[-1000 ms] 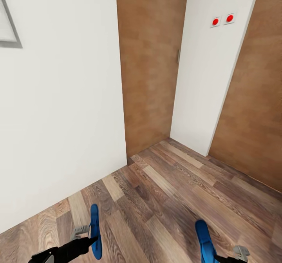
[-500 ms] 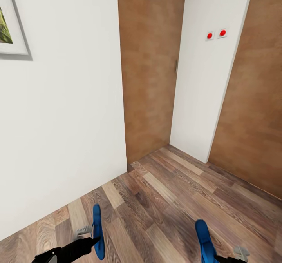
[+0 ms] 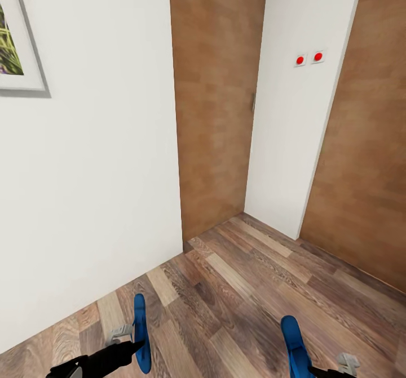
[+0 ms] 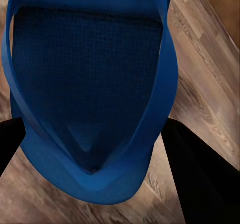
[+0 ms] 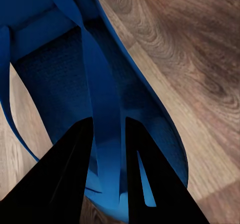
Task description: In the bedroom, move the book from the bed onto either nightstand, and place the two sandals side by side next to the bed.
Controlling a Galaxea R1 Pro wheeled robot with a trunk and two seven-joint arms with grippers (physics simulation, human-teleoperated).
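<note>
I hold one bright blue sandal in each gripper, low above the wood-plank floor. In the head view the left sandal point(image 3: 139, 333) hangs edge-on from my left gripper point(image 3: 133, 339), and the right sandal point(image 3: 294, 343) stands up from my right gripper point(image 3: 330, 370). The left wrist view shows the sandal's sole and thong straps point(image 4: 90, 78), with the gripper point(image 4: 95, 131) shut on its toe end. My right gripper point(image 5: 107, 134) is shut on the other sandal's strap point(image 5: 102, 83). The bed, the book and the nightstand are out of view.
A white wall point(image 3: 96, 169) stands close ahead on the left, with a framed picture point(image 3: 17, 51) on it. Two wooden doors point(image 3: 217, 102) point(image 3: 366, 158) flank a white wall section carrying two red switches point(image 3: 309, 58). Open floor point(image 3: 242, 288) lies between.
The whole view has shifted a little: the picture frame shows more at the left and the red switches sit lower. Both sandals stay held in the grippers.
</note>
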